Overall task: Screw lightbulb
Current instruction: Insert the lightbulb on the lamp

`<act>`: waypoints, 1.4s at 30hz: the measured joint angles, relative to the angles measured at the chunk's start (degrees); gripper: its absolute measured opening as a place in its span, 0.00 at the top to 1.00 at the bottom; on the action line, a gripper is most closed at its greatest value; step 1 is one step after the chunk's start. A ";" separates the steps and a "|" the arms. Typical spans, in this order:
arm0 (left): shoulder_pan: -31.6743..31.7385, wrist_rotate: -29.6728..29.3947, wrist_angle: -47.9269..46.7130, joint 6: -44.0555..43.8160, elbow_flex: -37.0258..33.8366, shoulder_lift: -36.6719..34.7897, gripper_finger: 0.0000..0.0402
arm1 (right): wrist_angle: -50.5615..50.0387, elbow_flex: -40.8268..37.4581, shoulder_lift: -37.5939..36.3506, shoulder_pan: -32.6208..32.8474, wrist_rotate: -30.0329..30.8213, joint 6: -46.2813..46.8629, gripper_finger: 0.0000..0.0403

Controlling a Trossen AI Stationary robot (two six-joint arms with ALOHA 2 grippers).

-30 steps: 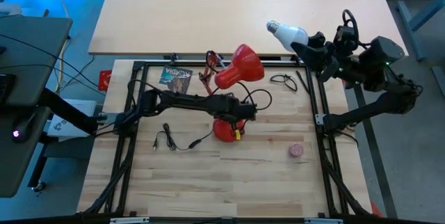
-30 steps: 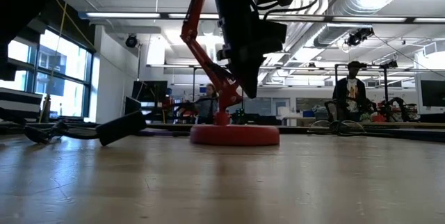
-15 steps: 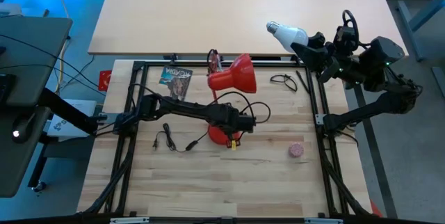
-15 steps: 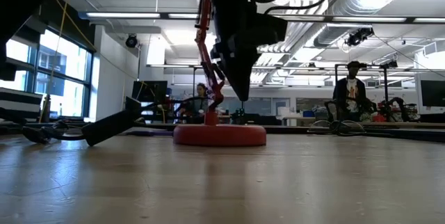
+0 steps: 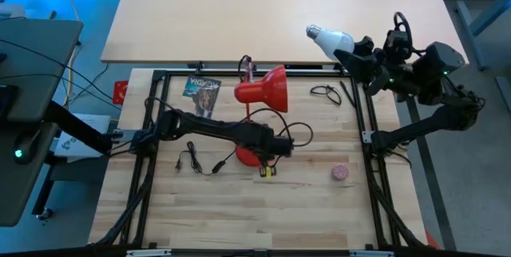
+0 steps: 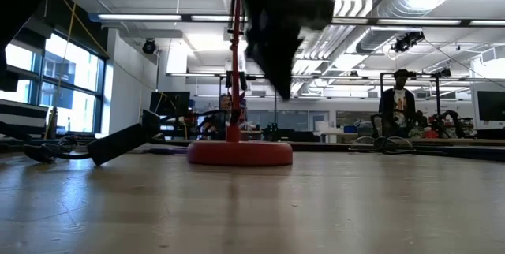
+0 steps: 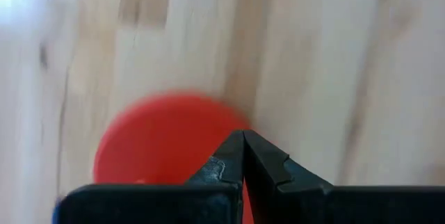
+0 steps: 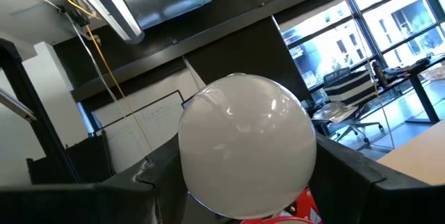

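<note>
Your right gripper [image 5: 349,52] holds the lightbulb [image 5: 330,39] clamped by its glass globe, screw base pointing away from the arm, well off to the side of the red lamp [image 5: 261,89] and past the black frame's [image 5: 358,105] far corner. In the right wrist view the white globe [image 8: 247,144] sits between the two dark fingers, with the ceiling, a wall and windows beyond it. Your left gripper [image 5: 268,152] is down over the lamp's round base [image 7: 163,137], its jaws pressed shut with nothing between them; whether the tips touch the base cannot be told.

Judging by this, the screwing has not begun: the bulb is picked up, but it is nowhere near the shade's opening, and the socket inside the shade cannot be seen. Still ahead of you, most likely, are steadying the lamp, carrying the bulb across to the shade, lining the base up with the socket and turning it in.

Compared with a second ago, the lamp has been reworked. Its shade has turned a little but still points toward your right arm's side, and the base [image 6: 239,152] has slid a little along the table toward your left arm's side. The left arm has shifted with it. Your right arm and the bulb have not moved.
</note>
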 joint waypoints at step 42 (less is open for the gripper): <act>-1.52 -25.01 0.30 12.50 -6.73 -3.06 1.00 | -2.78 0.00 -2.34 0.00 -1.16 -0.95 0.43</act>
